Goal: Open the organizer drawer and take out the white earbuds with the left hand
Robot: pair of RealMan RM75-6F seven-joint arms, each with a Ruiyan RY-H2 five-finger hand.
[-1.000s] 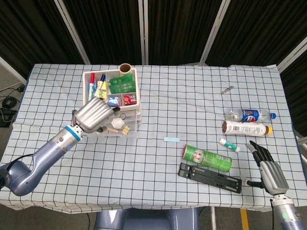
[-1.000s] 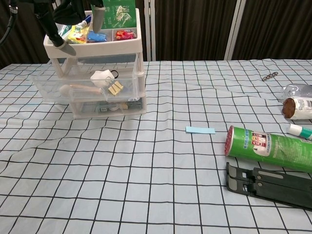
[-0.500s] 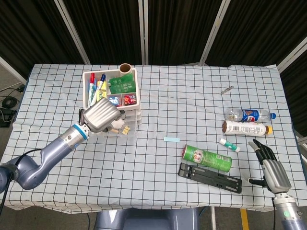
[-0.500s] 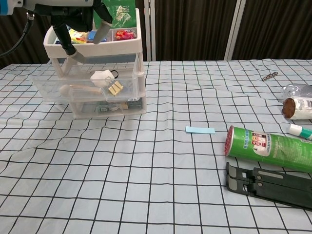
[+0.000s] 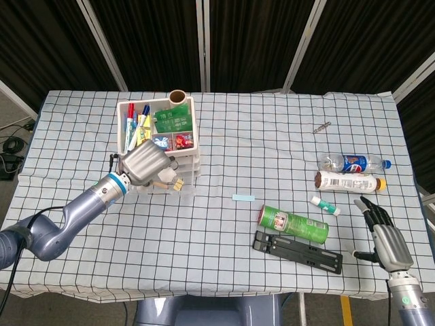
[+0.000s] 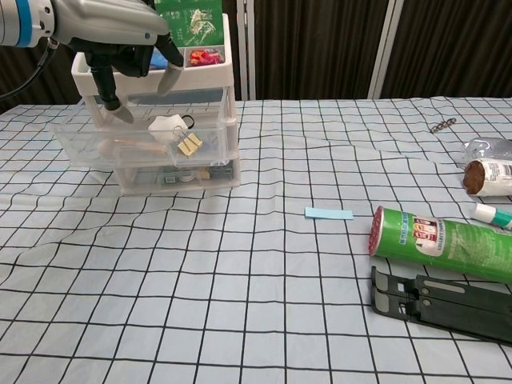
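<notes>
Right hand (image 5: 385,239) hovers at the near right edge of the table, fingers loosely apart, holding nothing; leave it there. Middle drawer (image 6: 136,144) of the organizer (image 6: 156,88) stands pulled out toward you. White earbuds (image 6: 166,128) lie inside it, just left of the tan clips (image 6: 190,144). Your left hand (image 6: 120,40) hovers above the drawer, fingers spread and pointing down, empty. Lower straight onto the earbuds, pinch them alone, and keep clear of the clips and the drawer's front wall.
</notes>
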